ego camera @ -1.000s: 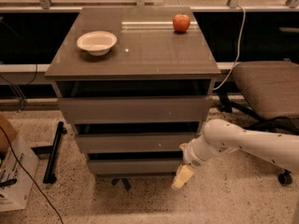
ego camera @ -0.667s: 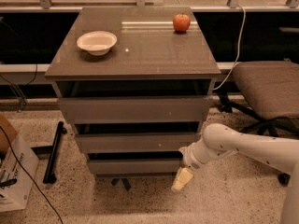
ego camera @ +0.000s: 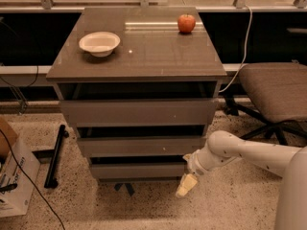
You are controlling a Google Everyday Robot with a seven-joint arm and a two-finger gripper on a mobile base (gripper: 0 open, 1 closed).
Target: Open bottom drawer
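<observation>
**Locating the gripper beside the bottom drawer**

1. Cabinet. The grey-brown cabinet [ego camera: 67,87] stands on a speckled floor [ego camera: 230,207] in front of a low window ledge. Its three drawer fronts are stacked one below the other, and a dark gap shows above each front.

2. Task item. The bottom drawer [ego camera: 136,170] is the lowest front, directly under the middle drawer [ego camera: 139,146] and well under the top drawer [ego camera: 139,111]. Its panel is plain and flat. It sits level in the cabinet, close above the floor.

3. Arm. The white arm [ego camera: 240,152] enters from the right edge and reaches left and downward toward the lower right corner of the cabinet.

4. Gripper. The gripper [ego camera: 186,186] hangs just beside the right end of the bottom drawer, slightly below its front panel, and points down toward the floor. The fingers [ego camera: 188,182] show as one pale wedge but they are wide open, with nothing held. Whether they touch the drawer panel cannot be told.

5. Worktop. The worktop [ego camera: 153,56] carries a pale bowl [ego camera: 99,43] at the left and a red apple [ego camera: 186,23] at the rear right, well apart.

6. Surroundings. A padded chair [ego camera: 276,92] stands to the right of the cabinet. A cardboard box [ego camera: 14,181] sits at the lower left.
</observation>
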